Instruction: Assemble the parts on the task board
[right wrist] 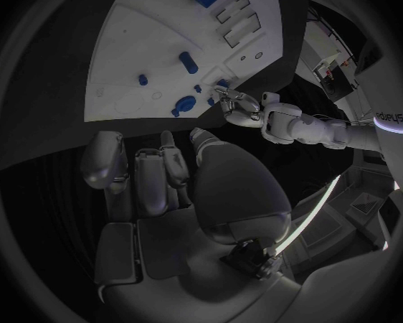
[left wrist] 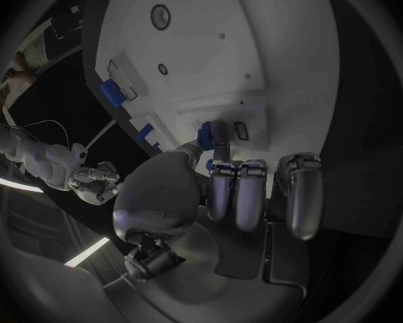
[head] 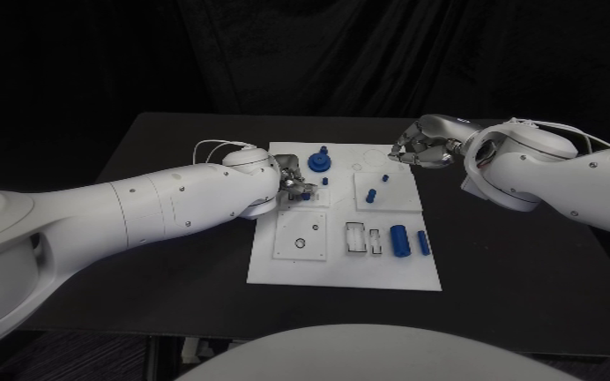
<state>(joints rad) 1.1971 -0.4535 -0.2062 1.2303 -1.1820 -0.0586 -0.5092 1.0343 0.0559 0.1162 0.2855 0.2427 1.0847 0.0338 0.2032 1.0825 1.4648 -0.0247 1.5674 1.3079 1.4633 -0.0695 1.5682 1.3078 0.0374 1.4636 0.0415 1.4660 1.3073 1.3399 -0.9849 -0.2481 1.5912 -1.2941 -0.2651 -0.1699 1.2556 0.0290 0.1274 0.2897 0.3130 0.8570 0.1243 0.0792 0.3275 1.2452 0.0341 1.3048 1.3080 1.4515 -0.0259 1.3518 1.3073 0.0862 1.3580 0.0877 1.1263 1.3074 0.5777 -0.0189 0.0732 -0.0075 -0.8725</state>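
The white task board (head: 341,262) lies mid-table. My left hand (head: 295,183) hovers over its upper left part. In the left wrist view, the thumb and a finger of this hand (left wrist: 229,194) pinch a small blue part (left wrist: 204,132) just above a raised white block on the board (left wrist: 229,43). My right hand (head: 426,148) hangs beside the board's upper right corner with its fingers (right wrist: 139,172) curled in and nothing in them. A round blue part with a peg (head: 321,162) stands near the far edge. Two blue cylinders (head: 400,241) lie at the right edge.
Small blue pegs (head: 371,195) stand in the board's upper right area, and white slotted blocks (head: 357,237) sit beside the cylinders. A round hole (head: 299,243) marks the lower left plate. Black tabletop (head: 178,249) surrounds the board on all sides.
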